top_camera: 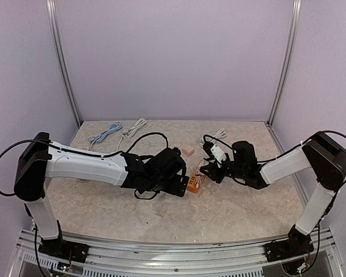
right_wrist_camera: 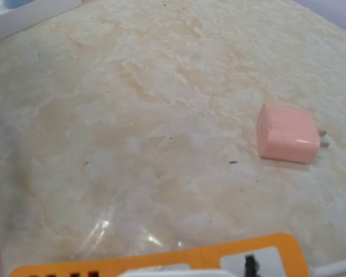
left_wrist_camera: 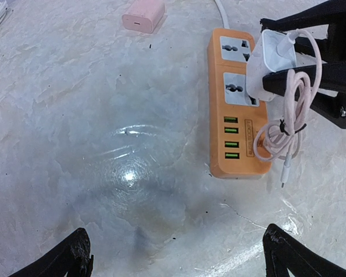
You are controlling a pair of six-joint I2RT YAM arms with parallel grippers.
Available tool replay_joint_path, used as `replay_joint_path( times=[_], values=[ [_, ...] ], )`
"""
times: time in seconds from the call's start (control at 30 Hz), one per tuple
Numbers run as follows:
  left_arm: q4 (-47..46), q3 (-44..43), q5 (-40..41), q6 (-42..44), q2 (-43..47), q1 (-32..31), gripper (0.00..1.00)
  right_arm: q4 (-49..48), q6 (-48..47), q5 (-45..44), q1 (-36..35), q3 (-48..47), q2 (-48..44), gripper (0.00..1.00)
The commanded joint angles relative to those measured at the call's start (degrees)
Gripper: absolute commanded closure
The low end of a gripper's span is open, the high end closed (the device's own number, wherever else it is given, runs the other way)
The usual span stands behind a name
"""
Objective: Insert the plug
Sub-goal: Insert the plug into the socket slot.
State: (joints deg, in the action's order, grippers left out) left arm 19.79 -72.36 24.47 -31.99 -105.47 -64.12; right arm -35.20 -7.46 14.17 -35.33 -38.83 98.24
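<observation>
Over the strip's (left_wrist_camera: 218, 104) edge, charger (left_wrist_camera: 274, 55) seemingly touches socket (left_wrist_camera: 237, 89).

Bare surface (left_wrist_camera: 75, 115) left of the orange power strip (left_wrist_camera: 236, 153) gives my left pincer (left_wrist_camera: 179, 254) room. My right pincer (left_wrist_camera: 282, 55), clamping the white charger (left_wrist_camera: 265, 63) with its coiled cable (left_wrist_camera: 288, 124), crowds the strip's right edge. A pink charger (left_wrist_camera: 143, 15) lies beyond.

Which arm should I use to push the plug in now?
Right. The right gripper has its jaws closed on the white charger, held over the sockets of the orange power strip. The left gripper is open and empty, back from the strip's end.
</observation>
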Motion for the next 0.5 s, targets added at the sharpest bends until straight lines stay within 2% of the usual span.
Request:
replay_joint_path(
  times=[0.0,0.23,0.47],
  values=[
    [-0.02,0.77,0.41,-0.84,1.67,-0.24,0.01,2.25,-0.61,4.03,0.61,-2.13,3.52,1.0],
    [-0.16,0.95,0.49,-0.95,1.67,-0.3,0.01,2.89,0.78,8.42,0.62,-3.08,5.58,1.0],
    [-0.44,1.52,0.68,-1.31,1.93,-0.19,0.01,5.82,0.18,7.18,0.69,-1.2,0.7,1.0]
  ],
)
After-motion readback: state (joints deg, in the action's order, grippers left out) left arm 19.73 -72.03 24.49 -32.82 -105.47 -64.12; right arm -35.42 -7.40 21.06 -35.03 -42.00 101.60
